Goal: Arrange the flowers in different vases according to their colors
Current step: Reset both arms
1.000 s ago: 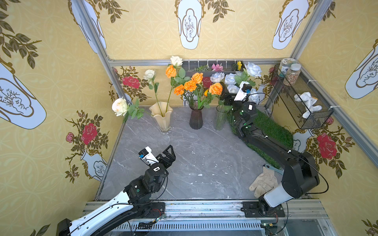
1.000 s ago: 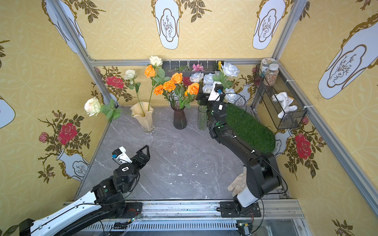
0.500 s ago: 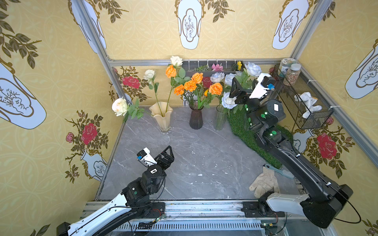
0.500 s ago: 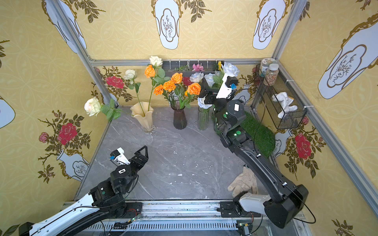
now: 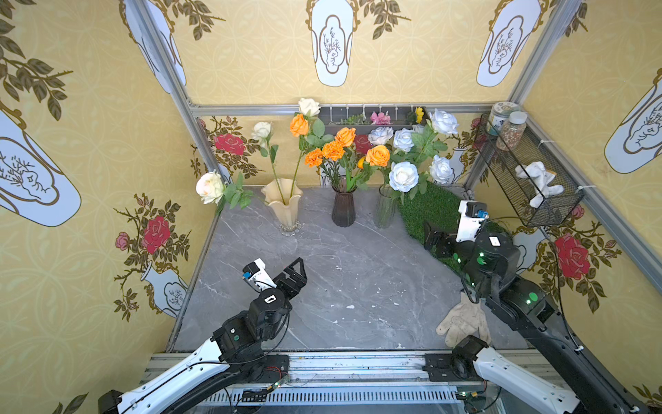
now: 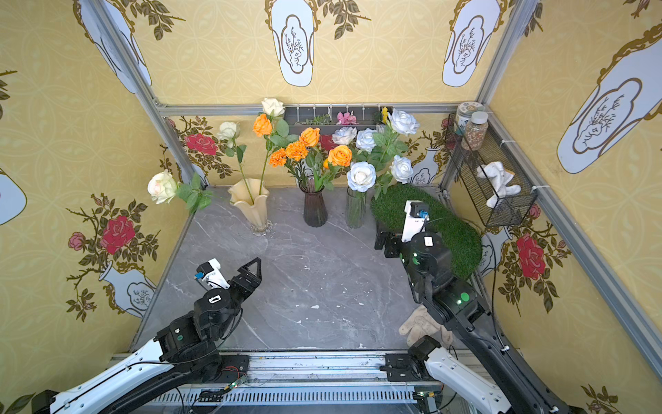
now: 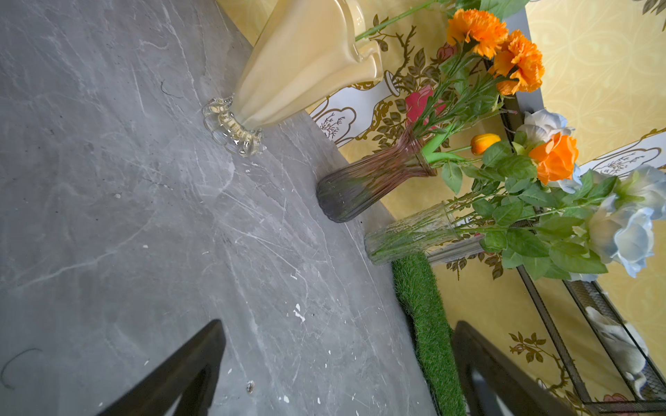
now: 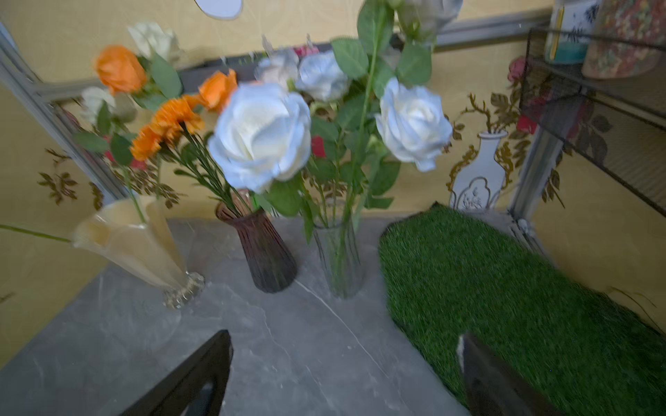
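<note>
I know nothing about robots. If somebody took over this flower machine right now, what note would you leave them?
Left claw: open, empty, over the table near the front.
Right claw: open, empty, at the grass mat edge.
Cream roses in the cream vase, orange flowers in the purple vase, pale blue roses in the glass vase.
Done: every stem seen stands in a vase.
Left: one orange rose rises beside the cream ones; I cannot tell which vase holds it. Check it.

In cream ruffled vase (image 5: 283, 208): cream-white roses (image 5: 210, 187), one drooping sideways, plus an orange rose (image 5: 299, 124). In purple ribbed vase (image 5: 344, 209): orange blooms (image 5: 333, 150); in clear glass vase (image 5: 385, 211), nearest right jaws: blue-white roses (image 5: 403, 175). All three upright in a row, well ahead of both jaws, unheld.
</note>
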Controlling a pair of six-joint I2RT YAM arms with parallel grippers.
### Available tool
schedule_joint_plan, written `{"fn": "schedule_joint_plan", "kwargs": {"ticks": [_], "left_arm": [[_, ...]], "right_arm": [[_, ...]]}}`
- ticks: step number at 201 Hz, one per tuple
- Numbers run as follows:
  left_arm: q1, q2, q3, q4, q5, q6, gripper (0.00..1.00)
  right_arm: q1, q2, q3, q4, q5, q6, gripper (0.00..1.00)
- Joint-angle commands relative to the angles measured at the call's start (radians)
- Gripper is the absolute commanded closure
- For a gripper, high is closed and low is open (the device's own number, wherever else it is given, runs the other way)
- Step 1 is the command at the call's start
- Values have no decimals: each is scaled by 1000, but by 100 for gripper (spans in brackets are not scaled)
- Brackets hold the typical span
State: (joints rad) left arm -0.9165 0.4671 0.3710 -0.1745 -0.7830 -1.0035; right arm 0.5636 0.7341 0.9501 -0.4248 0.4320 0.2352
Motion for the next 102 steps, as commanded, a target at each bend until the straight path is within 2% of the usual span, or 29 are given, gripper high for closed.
{"fn": "schedule_joint_plan", "kwargs": {"ticks": [1, 35, 59, 77, 102], "left_arm": [[0, 8, 23, -64, 30, -38, 0], [0, 13, 20, -66, -8, -90, 0], [0, 78, -3, 90, -79, -62, 0], [-1, 176, -15, 276, -125, 127, 0], [4, 303, 81, 203, -320, 208, 0]], "right_arm": [[1, -44, -77, -70, 93, 56, 3], [0, -82, -205, 0, 301, 65, 3], [-2, -62, -307, 124, 446, 42, 3], [-2, -16, -392, 250, 517, 20, 3], [-6, 37, -495, 436, 533, -37, 3]]}}
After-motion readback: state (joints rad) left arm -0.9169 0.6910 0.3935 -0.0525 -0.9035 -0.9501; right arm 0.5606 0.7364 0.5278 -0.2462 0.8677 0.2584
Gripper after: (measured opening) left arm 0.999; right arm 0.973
